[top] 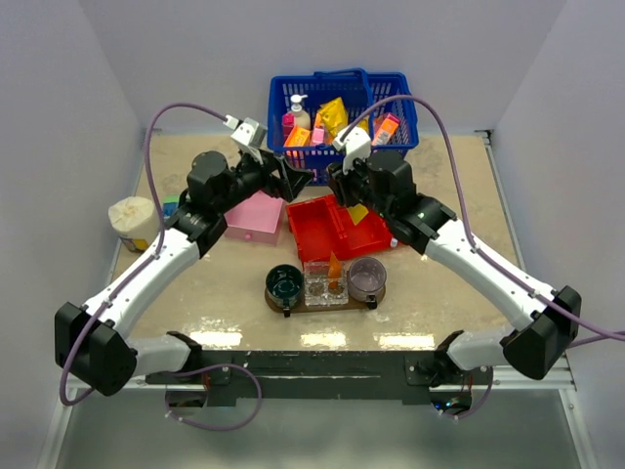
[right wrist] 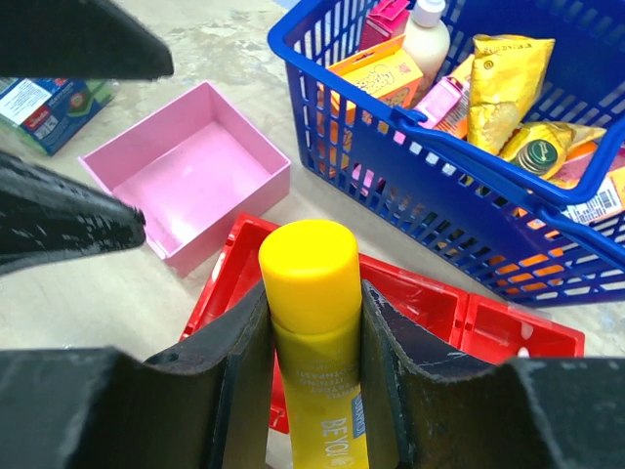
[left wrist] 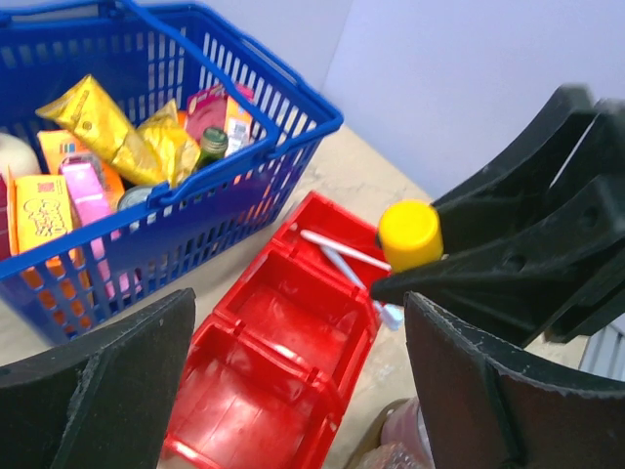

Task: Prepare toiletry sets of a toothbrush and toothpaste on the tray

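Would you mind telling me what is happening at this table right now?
The right gripper holds a yellow-capped toothpaste tube above the red bin. The left gripper hangs open over the same bin, where white toothbrushes lie in one end compartment. The tray, carrying cups, sits nearer the arm bases.

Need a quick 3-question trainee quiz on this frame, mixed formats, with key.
1. True or false: the right end effector is shut on a toothpaste tube.
2. Where does the white toothbrush lie? A) in the pink box B) in an end compartment of the red bin C) on the tray
3. Fill in: the jaws of the left end effector stand ____, holding nothing.
Key: 1 true; 2 B; 3 open.
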`<state>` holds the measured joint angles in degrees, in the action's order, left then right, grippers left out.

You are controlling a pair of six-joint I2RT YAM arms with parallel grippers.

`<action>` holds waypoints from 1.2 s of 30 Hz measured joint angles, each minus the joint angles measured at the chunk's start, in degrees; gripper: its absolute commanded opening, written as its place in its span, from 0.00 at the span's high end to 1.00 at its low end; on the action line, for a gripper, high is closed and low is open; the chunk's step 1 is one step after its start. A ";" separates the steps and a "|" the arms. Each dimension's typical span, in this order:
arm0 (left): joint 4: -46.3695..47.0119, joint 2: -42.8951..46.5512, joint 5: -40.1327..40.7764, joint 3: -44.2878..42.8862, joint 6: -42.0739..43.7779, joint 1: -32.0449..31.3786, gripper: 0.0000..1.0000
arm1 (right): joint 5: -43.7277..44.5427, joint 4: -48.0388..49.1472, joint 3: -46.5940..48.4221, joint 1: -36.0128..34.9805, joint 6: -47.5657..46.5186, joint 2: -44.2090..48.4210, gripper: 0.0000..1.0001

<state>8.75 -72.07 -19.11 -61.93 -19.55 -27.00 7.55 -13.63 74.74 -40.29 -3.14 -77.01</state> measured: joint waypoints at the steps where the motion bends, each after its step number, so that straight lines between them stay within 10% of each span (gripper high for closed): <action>1: 1.01 0.28 -0.13 0.24 -0.76 0.00 0.09 | -0.09 0.11 -0.15 -0.31 -0.13 0.07 0.85; 24: 10.01 -5.62 -12.44 2.82 -8.57 0.02 0.10 | 1.99 1.44 -4.09 -5.68 -3.50 0.20 0.86; 36: 12.76 -7.72 -15.43 3.74 -11.58 -0.07 0.29 | 3.50 1.20 -4.83 -6.69 -4.24 0.20 0.87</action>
<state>21.52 -79.79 -34.54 -58.19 -31.14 -27.07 11.05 -12.43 69.91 -46.98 -7.38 -76.82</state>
